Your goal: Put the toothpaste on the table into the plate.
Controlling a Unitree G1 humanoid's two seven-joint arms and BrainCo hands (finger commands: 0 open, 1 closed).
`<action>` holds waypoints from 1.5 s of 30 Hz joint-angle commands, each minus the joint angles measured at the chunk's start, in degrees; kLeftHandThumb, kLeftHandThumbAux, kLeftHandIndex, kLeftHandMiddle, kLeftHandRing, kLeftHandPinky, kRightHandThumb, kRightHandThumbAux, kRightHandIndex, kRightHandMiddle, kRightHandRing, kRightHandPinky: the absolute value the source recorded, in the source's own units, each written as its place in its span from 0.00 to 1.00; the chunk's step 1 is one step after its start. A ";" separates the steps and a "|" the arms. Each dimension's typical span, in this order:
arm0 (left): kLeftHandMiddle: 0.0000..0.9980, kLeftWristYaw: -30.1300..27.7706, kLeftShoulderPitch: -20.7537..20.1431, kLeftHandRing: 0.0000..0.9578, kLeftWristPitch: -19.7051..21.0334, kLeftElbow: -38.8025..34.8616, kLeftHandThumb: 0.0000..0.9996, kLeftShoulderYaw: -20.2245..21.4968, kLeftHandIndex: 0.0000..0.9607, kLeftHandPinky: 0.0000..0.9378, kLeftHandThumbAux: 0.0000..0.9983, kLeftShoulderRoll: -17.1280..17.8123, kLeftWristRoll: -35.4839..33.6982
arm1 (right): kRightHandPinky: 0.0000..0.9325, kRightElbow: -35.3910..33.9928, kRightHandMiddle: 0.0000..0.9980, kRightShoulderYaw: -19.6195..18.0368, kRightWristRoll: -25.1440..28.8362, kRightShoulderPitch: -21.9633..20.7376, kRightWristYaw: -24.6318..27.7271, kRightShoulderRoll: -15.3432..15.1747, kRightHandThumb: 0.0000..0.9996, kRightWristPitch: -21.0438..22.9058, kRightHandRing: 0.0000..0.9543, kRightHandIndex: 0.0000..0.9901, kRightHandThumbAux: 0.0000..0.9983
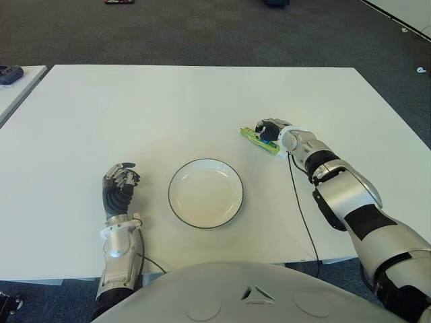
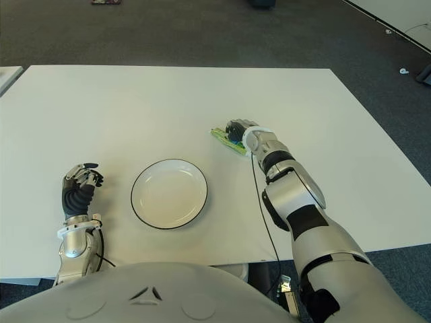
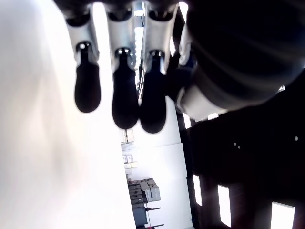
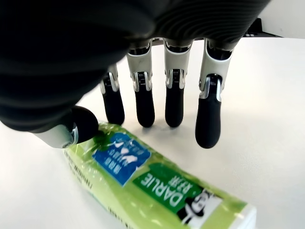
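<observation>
Filling most of the head views: a white table, bare apart from a few things, with dark carpet across the top of the frame. At the far left edge of the left eye view, a corner of a second white table carrying a small dark object, too small to identify.

Low centre of the frame: a round white plate with a thin dark rim, holding nothing.

Reaching in from the lower right: the silver-and-black right arm, ending in the right hand right of centre, up and to the right of the plate. Directly at that hand: the toothpaste, a green package with a blue label, lying flat on the table and well apart from the plate. In the right wrist view, four fingers hanging extended above the package with white table visible between them and it, thumb tip touching or just beside the package's edge; not closed around it, hand open.

Lower left of the frame, left of the plate: the left hand, idle, fingers loosely bent and holding nothing.
</observation>
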 commanded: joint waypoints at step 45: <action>0.63 0.37 -1.42 0.66 0.57 1.44 0.70 0.35 0.45 0.66 0.72 0.71 1.81 | 0.88 1.19 0.81 4.20 -3.37 2.31 -2.79 0.72 0.72 -5.23 0.85 0.44 0.71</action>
